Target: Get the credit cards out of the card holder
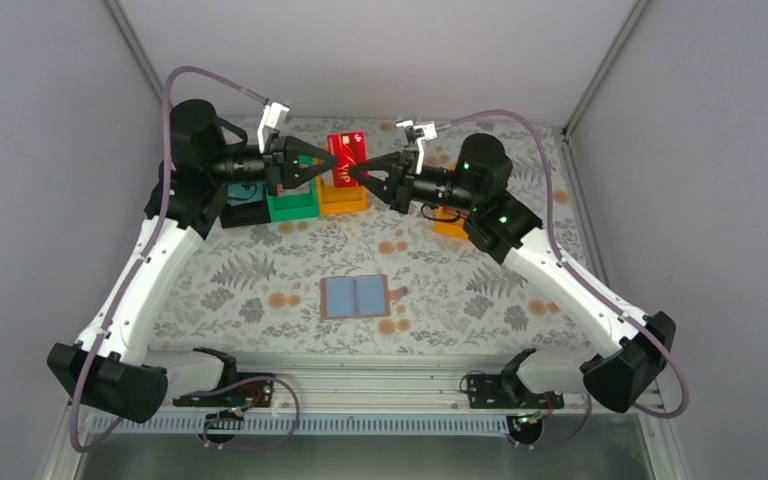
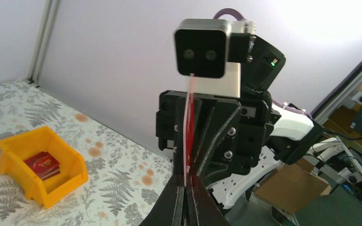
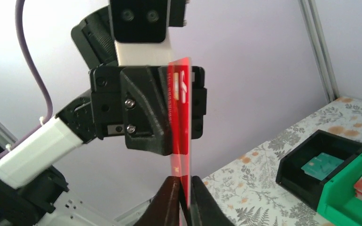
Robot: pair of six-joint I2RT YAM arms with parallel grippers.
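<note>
Top external view: left hand [image 1: 334, 164] and right hand [image 1: 353, 172] both pinch the same red card [image 1: 348, 148] from opposite sides, in the air, well beyond the open card holder [image 1: 357, 297].

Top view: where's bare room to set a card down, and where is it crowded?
Free: the cloth between the bin row and the holder, and either side of the holder. Crowded: the far edge, where the black bin, green bin, orange bin, second orange bin, left gripper, right gripper and red card bunch.
</note>
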